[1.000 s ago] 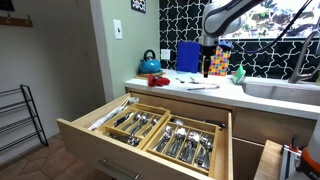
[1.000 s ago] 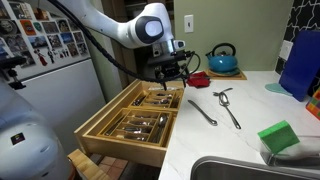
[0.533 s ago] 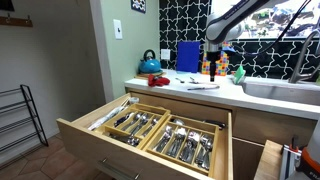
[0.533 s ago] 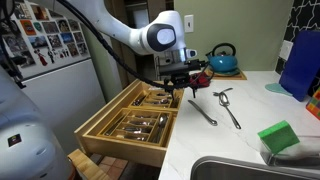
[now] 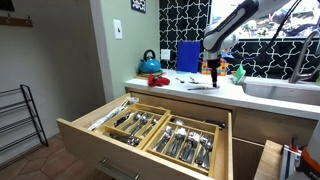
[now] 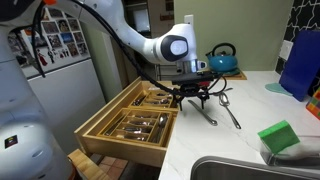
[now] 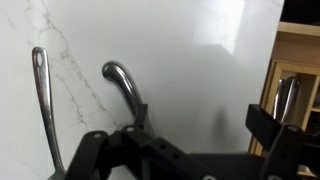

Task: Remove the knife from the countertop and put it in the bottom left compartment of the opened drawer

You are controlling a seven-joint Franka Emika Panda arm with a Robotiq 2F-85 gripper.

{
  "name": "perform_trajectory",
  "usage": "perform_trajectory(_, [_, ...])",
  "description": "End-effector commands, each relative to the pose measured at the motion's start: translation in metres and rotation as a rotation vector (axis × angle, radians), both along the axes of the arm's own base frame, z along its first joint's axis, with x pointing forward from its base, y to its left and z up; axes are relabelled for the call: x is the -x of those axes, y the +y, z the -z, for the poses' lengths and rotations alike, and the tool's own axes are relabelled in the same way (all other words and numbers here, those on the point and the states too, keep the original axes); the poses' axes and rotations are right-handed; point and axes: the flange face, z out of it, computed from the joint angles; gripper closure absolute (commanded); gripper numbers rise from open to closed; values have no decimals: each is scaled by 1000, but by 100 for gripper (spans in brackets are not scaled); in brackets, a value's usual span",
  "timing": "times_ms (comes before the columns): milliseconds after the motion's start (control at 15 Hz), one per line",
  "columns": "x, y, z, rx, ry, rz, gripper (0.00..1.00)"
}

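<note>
The knife (image 6: 203, 110), slim and silvery, lies flat on the white countertop (image 6: 250, 120) near its drawer-side edge. It also shows in an exterior view (image 5: 200, 87). In the wrist view its rounded handle end (image 7: 122, 85) lies on the marble left of the gap between my fingers. My gripper (image 6: 200, 92) hangs open and empty just above it, also seen in an exterior view (image 5: 213, 70) and the wrist view (image 7: 190, 135). The drawer (image 5: 150, 125) stands open with two cutlery trays. The bottom left compartment (image 5: 122, 127) is at the left tray's front corner.
A second utensil (image 6: 230, 108) lies next to the knife; its handle shows in the wrist view (image 7: 40, 100). A blue kettle (image 6: 222, 58), a blue board (image 6: 298, 60), a green sponge (image 6: 280, 137) and the sink (image 6: 250, 168) are on the counter.
The arm has swung from over the drawer's back edge to over the counter, and the gripper now hangs low over the knife. The knife and the other utensil have not moved.
</note>
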Motion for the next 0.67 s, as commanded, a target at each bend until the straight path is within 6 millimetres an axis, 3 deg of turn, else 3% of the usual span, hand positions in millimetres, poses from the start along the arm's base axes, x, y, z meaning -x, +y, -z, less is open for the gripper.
perform_trajectory(0, [-17,-20,16,-2,11,-22,0])
perform_trajectory(467, [-41,-36,29,-42,9,-146,1])
perform_trajectory(533, [-44,-38,30,-53,8,-162,3])
perform_trajectory(600, [-46,-39,32,-64,8,-175,12])
